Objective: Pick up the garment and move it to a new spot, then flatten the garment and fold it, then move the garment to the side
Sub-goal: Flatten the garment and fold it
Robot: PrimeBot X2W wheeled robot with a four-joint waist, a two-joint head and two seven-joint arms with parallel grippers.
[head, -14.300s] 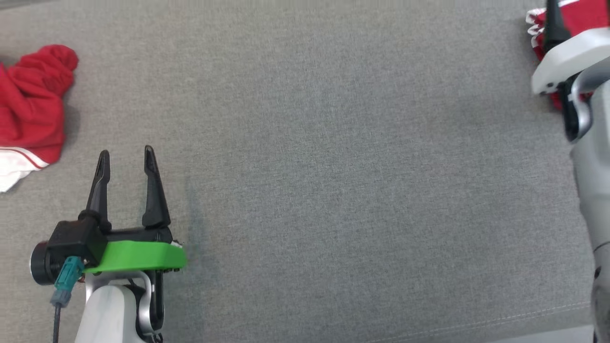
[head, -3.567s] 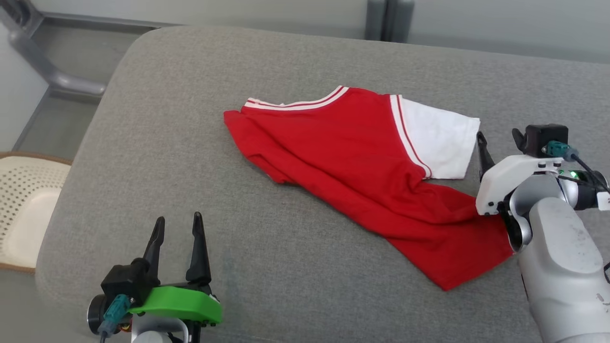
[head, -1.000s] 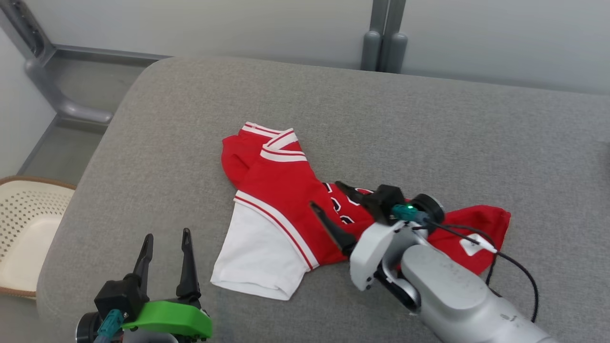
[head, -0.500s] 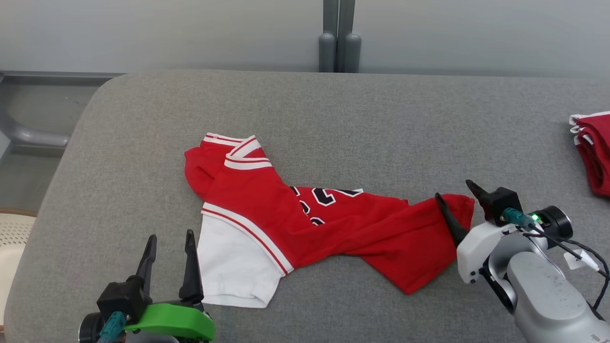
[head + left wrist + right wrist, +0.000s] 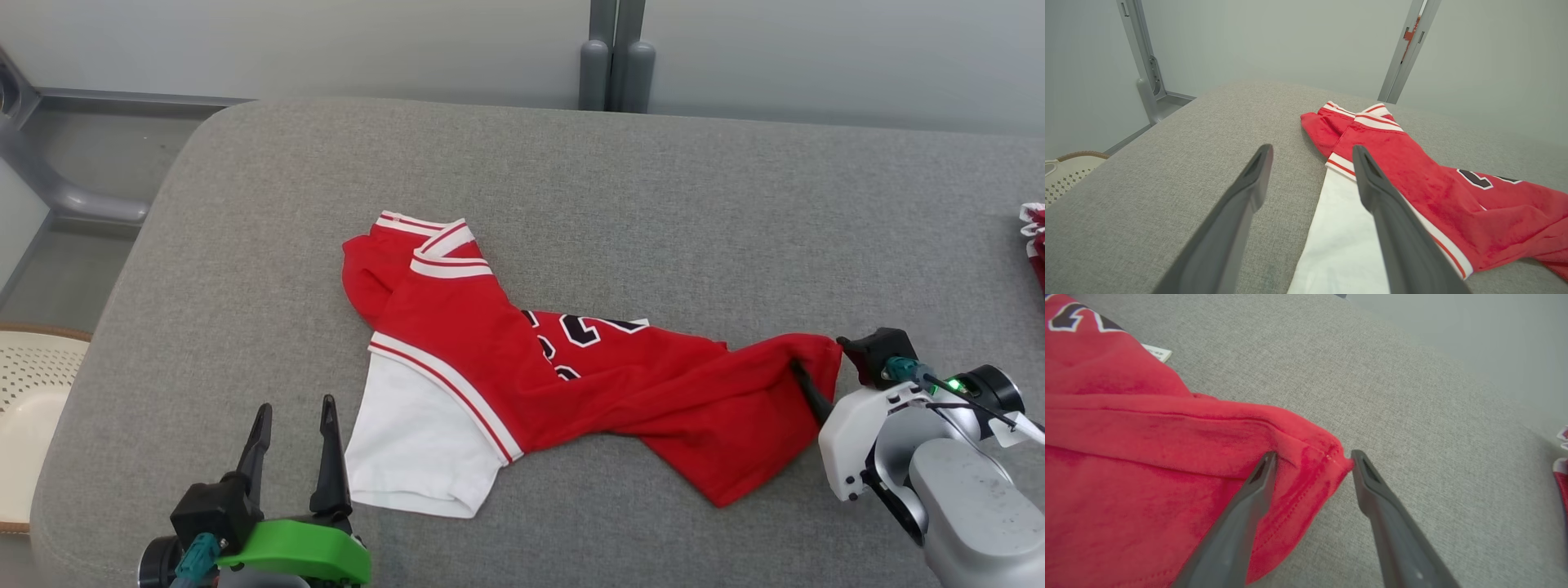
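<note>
The garment (image 5: 490, 351) is a red jersey with a white sleeve and black numbers. It lies twisted across the middle of the grey cushion (image 5: 653, 188). My right gripper (image 5: 819, 353) is at its right hem corner. In the right wrist view the gripper (image 5: 1312, 455) is open, its two fingers standing either side of that red corner (image 5: 1327, 457). My left gripper (image 5: 295, 406) is open just left of the white sleeve (image 5: 416, 441). In the left wrist view the left gripper (image 5: 1310, 149) holds nothing, and the garment (image 5: 1404, 163) lies by its right finger.
Another red and white cloth pile (image 5: 1035, 237) lies at the cushion's right edge and shows again (image 5: 1562, 473) in the right wrist view. A pale perforated basket (image 5: 33, 408) stands off the left end. A grey post (image 5: 616, 65) rises behind the cushion.
My right gripper has moved from over the garment's middle to its right hem corner and now straddles it. The garment lies drawn out to the right. The head camera has shifted; the left gripper is unchanged.
</note>
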